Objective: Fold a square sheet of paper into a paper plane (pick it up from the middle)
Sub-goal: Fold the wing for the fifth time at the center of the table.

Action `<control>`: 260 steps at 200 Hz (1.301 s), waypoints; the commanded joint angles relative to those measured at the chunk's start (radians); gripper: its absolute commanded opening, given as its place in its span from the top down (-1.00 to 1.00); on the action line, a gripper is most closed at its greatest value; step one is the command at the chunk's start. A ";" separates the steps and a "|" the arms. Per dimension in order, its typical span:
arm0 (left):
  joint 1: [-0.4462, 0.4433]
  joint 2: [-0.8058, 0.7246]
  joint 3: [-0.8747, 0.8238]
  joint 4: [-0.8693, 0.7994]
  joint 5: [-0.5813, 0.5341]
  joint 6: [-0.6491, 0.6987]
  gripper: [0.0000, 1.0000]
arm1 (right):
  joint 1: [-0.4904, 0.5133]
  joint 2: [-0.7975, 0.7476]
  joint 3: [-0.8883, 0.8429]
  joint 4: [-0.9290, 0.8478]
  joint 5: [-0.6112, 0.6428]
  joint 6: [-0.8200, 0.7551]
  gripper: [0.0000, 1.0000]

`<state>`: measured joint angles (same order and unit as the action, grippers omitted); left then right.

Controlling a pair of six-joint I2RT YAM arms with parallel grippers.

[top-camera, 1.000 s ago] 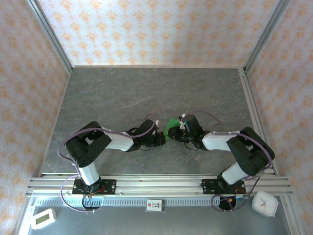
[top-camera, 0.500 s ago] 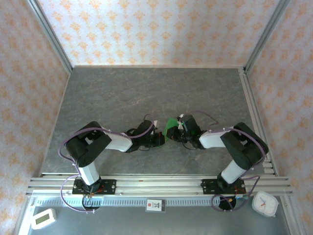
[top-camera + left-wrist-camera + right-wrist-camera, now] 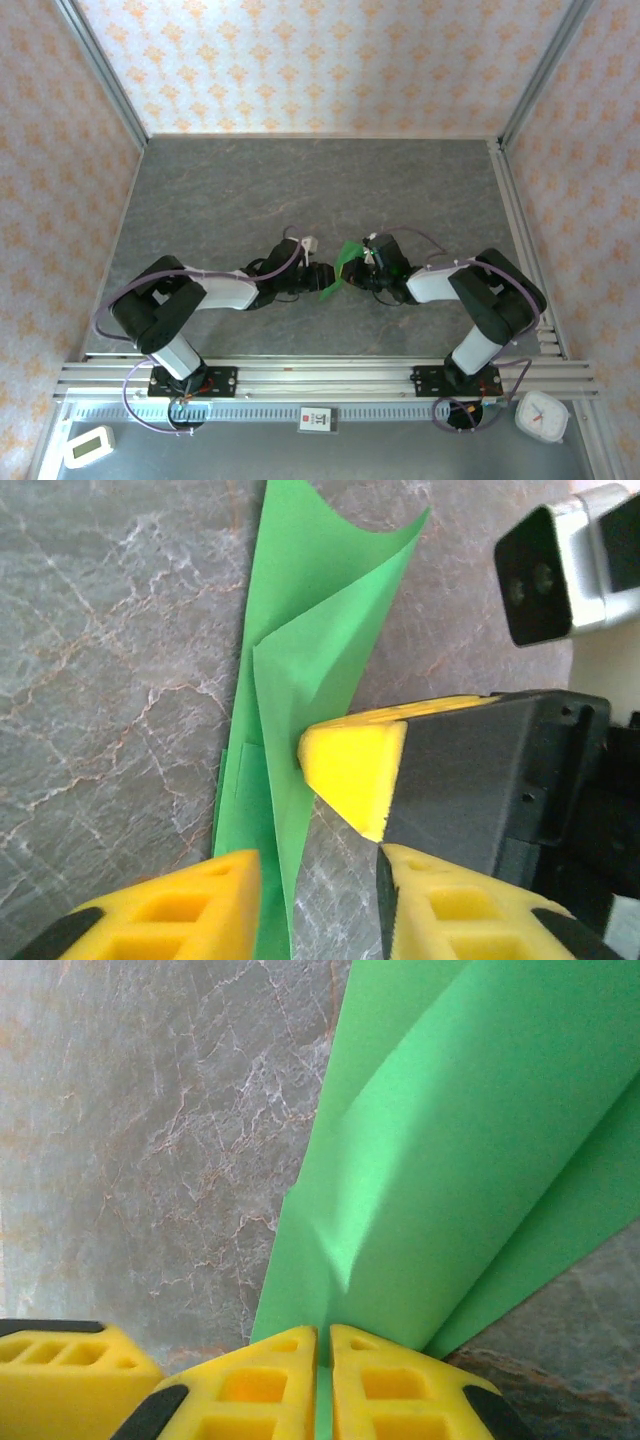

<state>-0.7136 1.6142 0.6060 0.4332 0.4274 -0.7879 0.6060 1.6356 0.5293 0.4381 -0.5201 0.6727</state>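
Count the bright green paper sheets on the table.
1: the folded bright green paper sheet, middle of the grey table, pinched by the right gripper; layers might hide another.

From the overhead camera I saw the desk [image 3: 250, 190] as a grey slab veined in pale white and pink, filling the middle of the frame. Just below centre lay the green paper [image 3: 338, 272], folded. In the left wrist view its lower layer sat against the stone while one flap curled upward.
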 commanded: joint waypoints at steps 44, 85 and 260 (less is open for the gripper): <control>-0.070 -0.058 0.048 -0.090 0.018 0.265 1.00 | 0.015 0.069 0.005 -0.047 0.032 0.010 0.78; -0.129 0.009 0.102 -0.116 0.016 0.319 1.00 | 0.017 0.081 0.009 -0.055 0.032 0.008 0.78; -0.048 0.107 0.006 -0.028 -0.068 0.281 1.00 | 0.019 0.128 0.025 -0.090 0.042 0.018 0.84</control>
<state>-0.7692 1.6985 0.6411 0.3706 0.3832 -0.4973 0.6052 1.6653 0.5503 0.4084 -0.5228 0.6842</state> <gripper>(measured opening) 0.062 0.081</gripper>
